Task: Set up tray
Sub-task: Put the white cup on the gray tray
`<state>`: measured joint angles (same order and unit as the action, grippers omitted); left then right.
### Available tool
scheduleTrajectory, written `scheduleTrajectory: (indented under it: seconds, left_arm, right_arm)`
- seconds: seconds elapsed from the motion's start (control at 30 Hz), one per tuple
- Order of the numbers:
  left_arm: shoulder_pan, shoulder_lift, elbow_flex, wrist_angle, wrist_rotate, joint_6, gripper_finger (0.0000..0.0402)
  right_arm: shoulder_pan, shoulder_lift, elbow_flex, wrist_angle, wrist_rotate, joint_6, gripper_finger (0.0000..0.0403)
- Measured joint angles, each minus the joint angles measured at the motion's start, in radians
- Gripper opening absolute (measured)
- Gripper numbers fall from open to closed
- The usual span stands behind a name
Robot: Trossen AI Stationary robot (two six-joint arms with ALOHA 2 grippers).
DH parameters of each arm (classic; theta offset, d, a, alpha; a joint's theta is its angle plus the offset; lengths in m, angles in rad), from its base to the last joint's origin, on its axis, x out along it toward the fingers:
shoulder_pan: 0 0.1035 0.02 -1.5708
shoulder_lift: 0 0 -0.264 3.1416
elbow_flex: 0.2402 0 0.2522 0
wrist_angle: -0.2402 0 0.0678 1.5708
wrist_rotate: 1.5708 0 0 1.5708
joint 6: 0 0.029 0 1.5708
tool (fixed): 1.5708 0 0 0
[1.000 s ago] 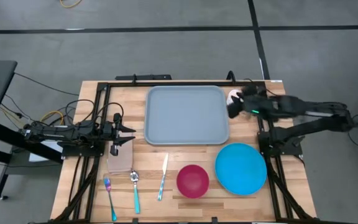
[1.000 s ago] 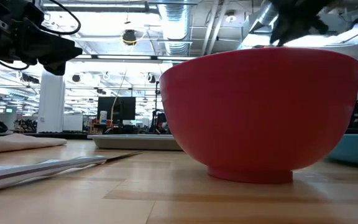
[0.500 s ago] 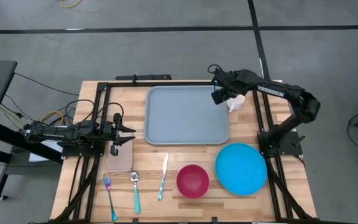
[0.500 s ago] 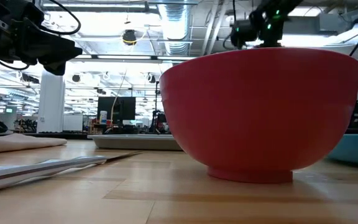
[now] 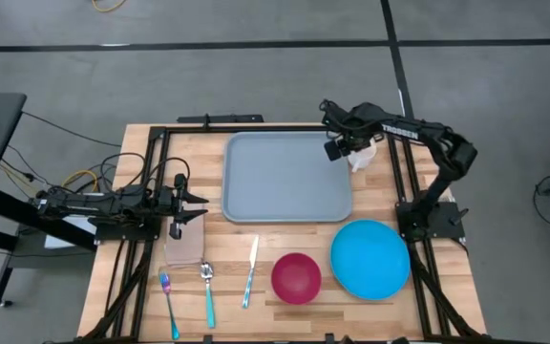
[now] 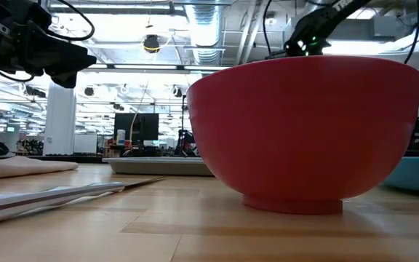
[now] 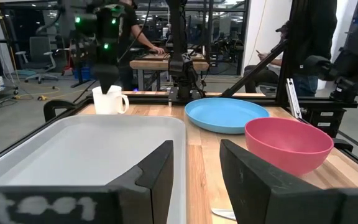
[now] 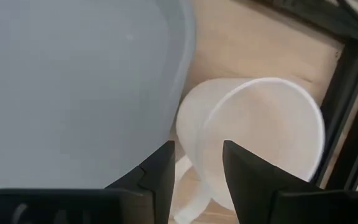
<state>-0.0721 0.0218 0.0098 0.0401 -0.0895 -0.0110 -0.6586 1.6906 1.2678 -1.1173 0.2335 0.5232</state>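
Surface: a pale wooden table (image 5: 141, 287) with a black frame, grey floor around it.
My right gripper (image 5: 337, 143): above the far right corner of the tray, fingers parted with nothing between them, the white plastic mug (image 8: 253, 140) just beyond them.
My left gripper (image 5: 191, 203): waiting at the tray's left side, fingers apart, empty.
Tray: the large flat grey-blue plastic tray (image 5: 286, 177) with rounded corners lies at the far middle of the table, bare.
Handling: I judge it light, stiff and fairly slick; its raised rim is the only hold.
Nearby: round bright-blue plate (image 5: 370, 259), red bowl (image 5: 296, 276), cutlery (image 5: 208, 287) near the front edge.
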Motion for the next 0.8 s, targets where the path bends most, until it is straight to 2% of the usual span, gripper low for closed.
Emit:
scheduleTrajectory:
  seconds: [0.27,0.37,0.53,0.8]
  left_arm:
    - [0.000,0.000,0.000,0.000,0.000,0.000,0.0122]
    - [0.000,0.000,0.000,0.000,0.000,0.000,0.0122]
    - [0.000,0.000,0.000,0.000,0.000,0.000,0.0122]
    - [0.000,0.000,0.000,0.000,0.000,0.000,0.0122]
  right_arm:
    - [-0.007,0.073,0.000,0.012,0.005,-0.001,0.0117]
    - [-0.012,0.086,0.000,0.014,0.006,0.000,0.0086]
    - [-0.011,0.090,0.000,0.031,0.008,-0.001,0.0012]
    - [-0.007,0.089,0.012,0.016,0.006,-0.033,0.0006]
